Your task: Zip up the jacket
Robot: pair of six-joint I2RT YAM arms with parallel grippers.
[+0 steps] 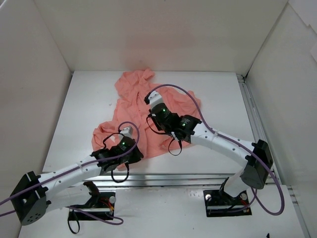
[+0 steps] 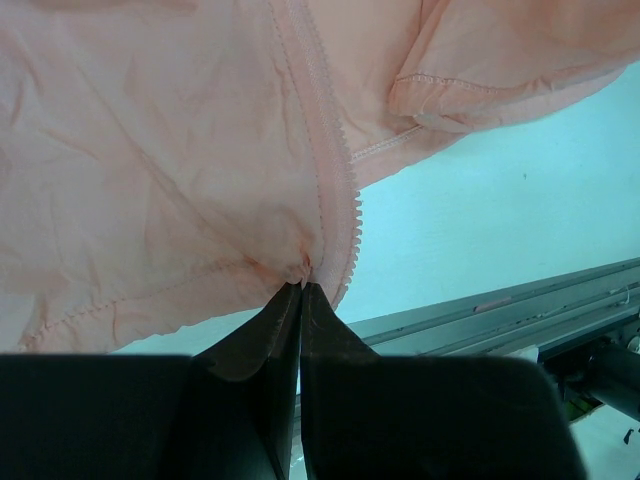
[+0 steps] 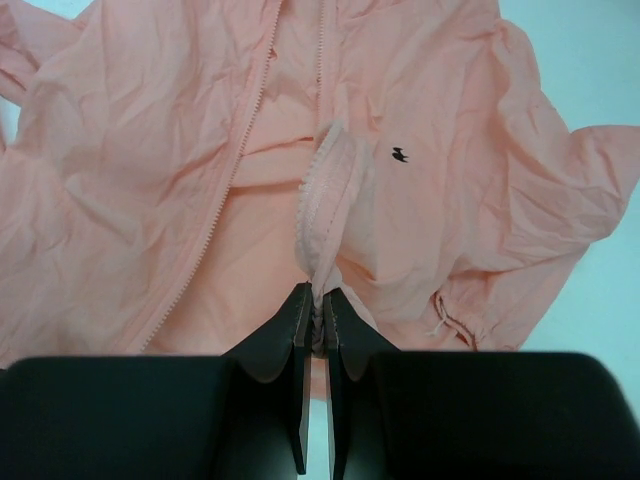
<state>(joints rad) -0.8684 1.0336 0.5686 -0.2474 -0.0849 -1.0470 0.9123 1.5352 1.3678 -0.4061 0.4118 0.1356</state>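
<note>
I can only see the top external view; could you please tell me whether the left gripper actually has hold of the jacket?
Observer: Yes. In the left wrist view the left gripper is shut on the jacket at its hem, right beside the zip teeth.
Operator: Thank you. And what is the right gripper doing?
Observer: The right gripper is shut on a raised fold of the zip tape, which stands up in a loop above the fabric.
Operator: Is the zip closed beyond that fold?
Observer: No. In the right wrist view the two zip halves lie apart, with the jacket's inside showing between them.
</note>
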